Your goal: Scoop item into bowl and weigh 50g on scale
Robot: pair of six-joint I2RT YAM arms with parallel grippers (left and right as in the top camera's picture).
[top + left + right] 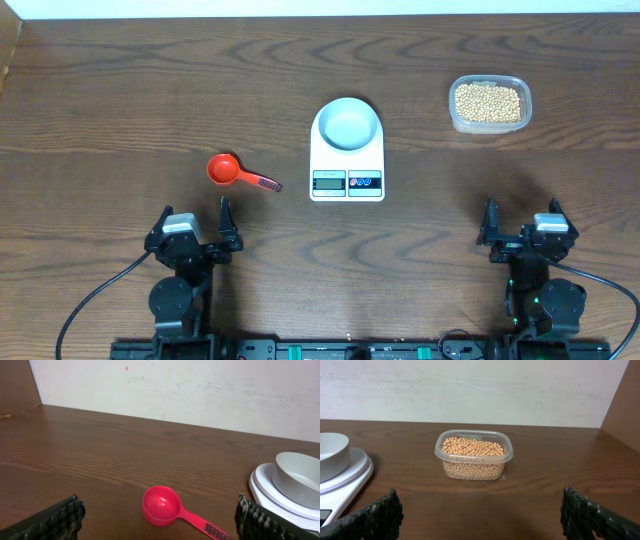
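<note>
overhead shows nothing begun — bowl (347, 124) empty on the scale (347, 183), beans (487, 102) in their container (489, 79), red scoop (222, 168) untouched — left gripper (195, 215) and right gripper (522, 215) wide apart, holding nothing.

Probably a lab: wood-grain table (100, 100) against plain white wall (200, 390).
</note>
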